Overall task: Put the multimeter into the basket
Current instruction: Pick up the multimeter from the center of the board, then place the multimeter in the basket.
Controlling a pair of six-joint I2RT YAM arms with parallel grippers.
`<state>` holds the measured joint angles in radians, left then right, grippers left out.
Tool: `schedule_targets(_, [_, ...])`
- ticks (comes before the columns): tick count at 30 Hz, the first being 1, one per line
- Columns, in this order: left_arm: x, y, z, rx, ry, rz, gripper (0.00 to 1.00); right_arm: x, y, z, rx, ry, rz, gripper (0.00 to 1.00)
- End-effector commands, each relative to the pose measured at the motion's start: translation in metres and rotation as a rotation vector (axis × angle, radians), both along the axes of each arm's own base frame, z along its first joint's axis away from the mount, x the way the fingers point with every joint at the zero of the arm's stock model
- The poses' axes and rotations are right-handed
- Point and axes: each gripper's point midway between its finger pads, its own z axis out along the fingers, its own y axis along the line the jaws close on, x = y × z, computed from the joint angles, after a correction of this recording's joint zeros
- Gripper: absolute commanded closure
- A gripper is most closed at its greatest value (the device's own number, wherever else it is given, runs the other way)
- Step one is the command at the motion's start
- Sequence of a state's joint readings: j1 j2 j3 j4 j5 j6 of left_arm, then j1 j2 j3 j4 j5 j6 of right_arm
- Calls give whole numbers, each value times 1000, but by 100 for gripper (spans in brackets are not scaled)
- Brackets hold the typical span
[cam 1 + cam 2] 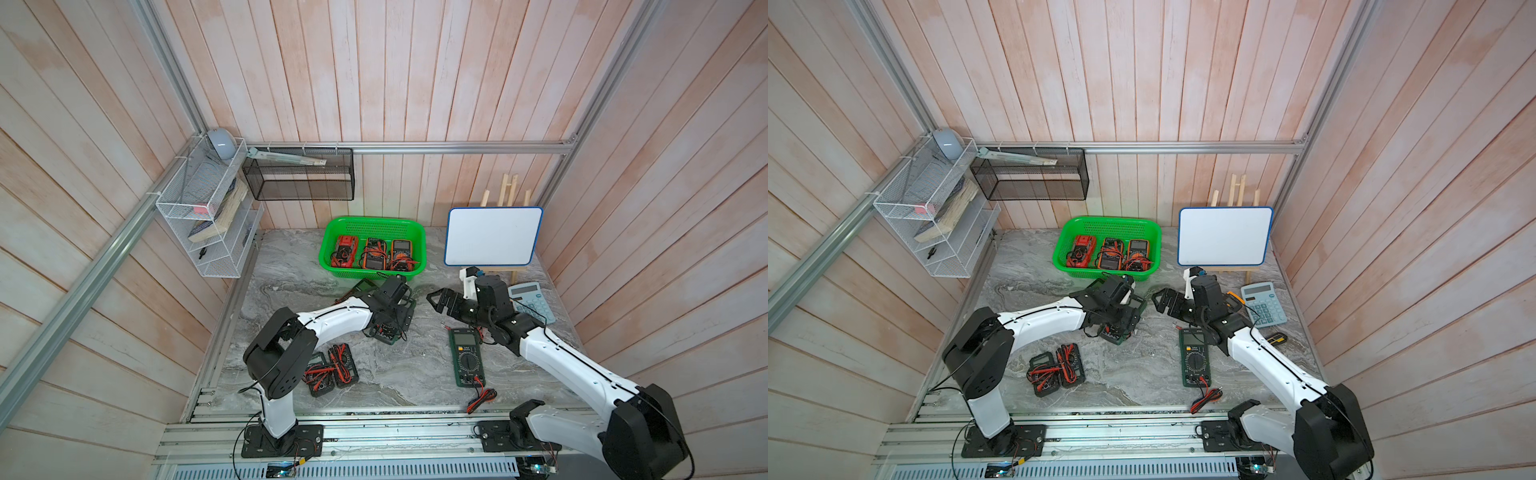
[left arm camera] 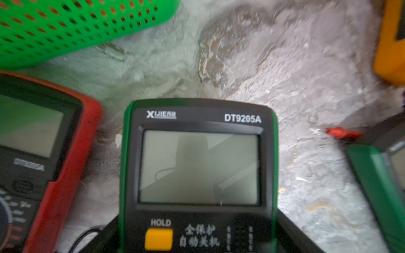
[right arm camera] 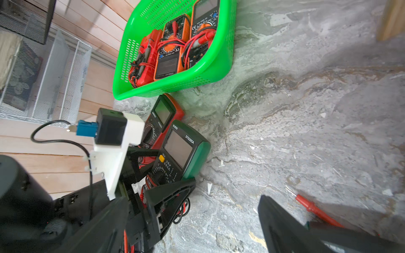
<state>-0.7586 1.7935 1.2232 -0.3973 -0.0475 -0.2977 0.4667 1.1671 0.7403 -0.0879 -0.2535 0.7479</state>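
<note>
A green-cased DT9205A multimeter [image 2: 197,166] is held a little above the marble table just in front of the bright green basket [image 1: 374,220]. My left gripper [image 2: 198,236] is shut on it, with a black finger pressed against each long side of the case. In both top views the left wrist hides most of this multimeter [image 1: 384,334] [image 1: 1115,336]. In the right wrist view the multimeter [image 3: 178,151] looks tilted, screen end toward the basket [image 3: 175,87]. My right gripper [image 1: 434,301] [image 3: 225,219] hovers open over bare table to the right, holding nothing.
Three multimeters [image 1: 374,253] lie in the basket. A red multimeter [image 2: 32,153] lies right beside the held one. Another green multimeter [image 1: 467,357] lies under my right arm, and two dark ones [image 1: 330,370] lie by my left arm. A whiteboard [image 1: 492,237] and a calculator [image 1: 532,299] stand at the back right.
</note>
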Motion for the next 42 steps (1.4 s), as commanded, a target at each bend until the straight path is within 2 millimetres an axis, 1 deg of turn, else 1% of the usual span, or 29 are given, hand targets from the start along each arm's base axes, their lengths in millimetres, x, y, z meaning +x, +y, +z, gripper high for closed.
schedule_targets(1, [23,-3,58,-138,-85,65,100,6,8,29,59,-63,30,2])
schedule_targets(4, [42,9,86,-204,-130,121,100,9,10,37,83,-76,36,2])
schedule_targets(7, [63,22,109,-246,-176,174,100,15,11,42,93,-86,36,2])
schedule_targets(12, [100,36,137,-269,-248,223,100,24,14,50,118,-105,33,2])
schedule_targets(16, [130,38,156,-283,-301,245,100,31,19,54,146,-114,35,2])
schedule_targets(21, [163,27,174,-294,-348,244,100,39,21,52,161,-123,25,2])
schedule_targets(26, [192,8,173,-308,-355,244,100,44,21,42,166,-116,2,2])
schedule_targets(30, [213,-3,163,-315,-356,253,100,47,19,35,159,-113,-16,2])
schedule_targets(33, [225,-12,153,-324,-355,249,100,47,18,29,149,-104,-19,2])
schedule_targets(38, [240,-22,142,-339,-367,252,100,42,15,18,131,-82,-27,2])
schedule_targets(42, [247,-30,124,-334,-346,255,100,38,11,12,122,-72,-37,2])
